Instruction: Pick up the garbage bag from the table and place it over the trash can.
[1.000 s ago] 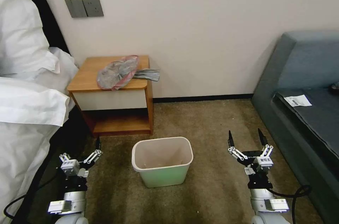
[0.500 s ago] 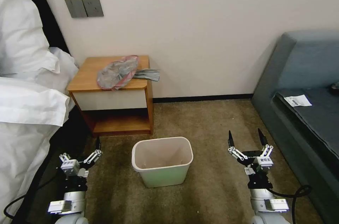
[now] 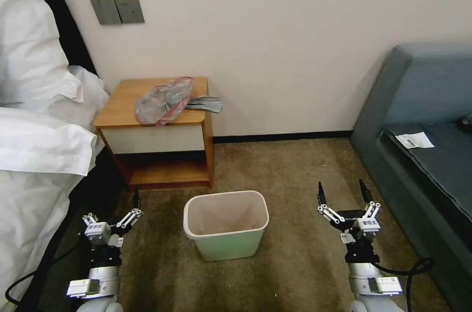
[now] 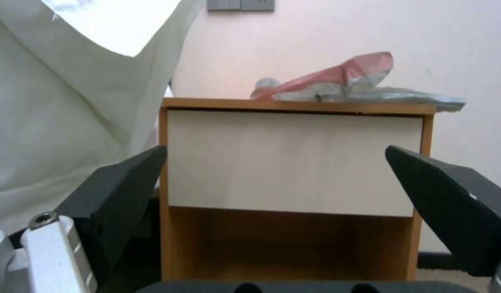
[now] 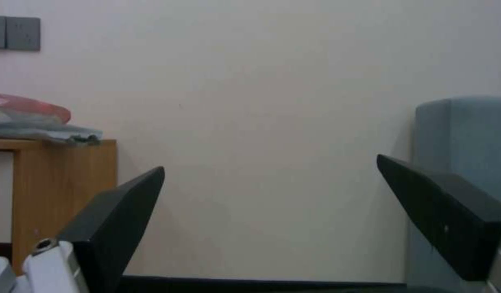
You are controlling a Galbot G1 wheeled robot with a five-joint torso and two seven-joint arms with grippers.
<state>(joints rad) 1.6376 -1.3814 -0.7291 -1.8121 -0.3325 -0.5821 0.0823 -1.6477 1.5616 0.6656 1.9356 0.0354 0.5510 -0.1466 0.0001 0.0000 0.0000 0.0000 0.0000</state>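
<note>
1. On the far left of the head view, white bedding (image 3: 34, 120) hung down beside the table (image 3: 118, 105).
2. Low at the left, the left gripper (image 3: 112, 210) stood above the carpet (image 3: 295, 169), near the bedding. Its fingers were spread wide and held nothing. In the left wrist view the dark fingers (image 4: 120, 195) framed the white drawer front (image 4: 294, 158).
3. The garbage bag (image 3: 164, 99) lay crumpled on the table top, at the side away from the bed. One grey end reached over the table edge.
4. The trash can (image 3: 227, 243) stood upright on the carpet in front of the table, apart from it and between the two grippers.
5. The right gripper (image 3: 344, 191) was right of the trash can, well apart from it, also wide open and holding nothing.
6. At the far right stood a grey-blue sofa (image 3: 423, 96) with a white paper (image 3: 414, 140) on its seat.
</note>
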